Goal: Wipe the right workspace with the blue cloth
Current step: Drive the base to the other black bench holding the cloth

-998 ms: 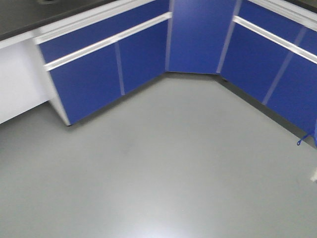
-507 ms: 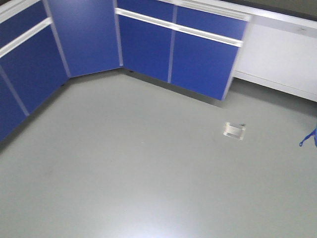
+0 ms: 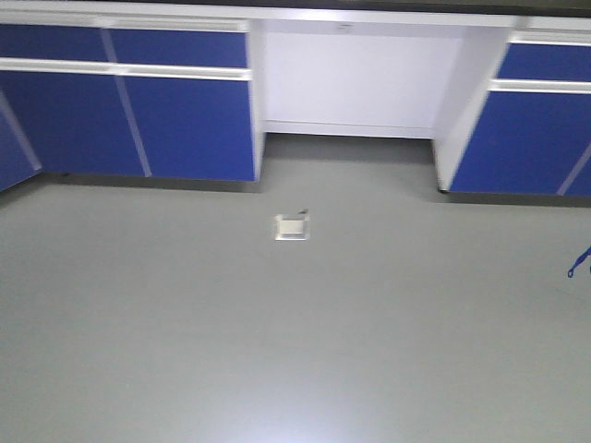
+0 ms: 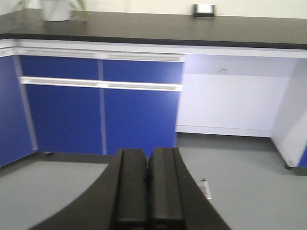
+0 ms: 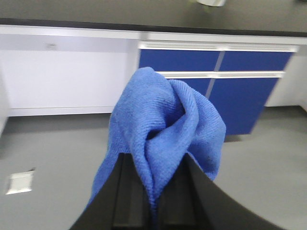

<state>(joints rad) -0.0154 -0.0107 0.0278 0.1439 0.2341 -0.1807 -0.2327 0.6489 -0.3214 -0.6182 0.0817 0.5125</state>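
Ahead of the left gripper [image 4: 147, 158] stands a run of blue cabinets [image 4: 100, 110] with white handle rails. To their right is a white-walled knee recess [image 4: 230, 100]. Above both runs the right workspace [image 4: 144, 26], a matte black benchtop well beyond and higher than the fingertips. On its back edge sit a small black socket box [image 4: 204, 9] with a white face and, far to the left, a white pot [image 4: 56, 9]. Grey floor [image 3: 277, 351] lies between the fingers and the cabinets, with a small pale floor plate [image 3: 292, 226] set into it, low and just right of the left fingers [image 4: 132, 182]. Those fingers are pressed flat together with nothing between them. The right gripper [image 5: 153, 191] pinches the blue cloth [image 5: 163, 129], which bunches up in folds above and in front of its dark fingers [image 5: 127, 196] and hides much of the cabinets beyond. The cloth hangs in the air, well apart from the benchtop. In the front view only a thin blue strand shows at the right edge.
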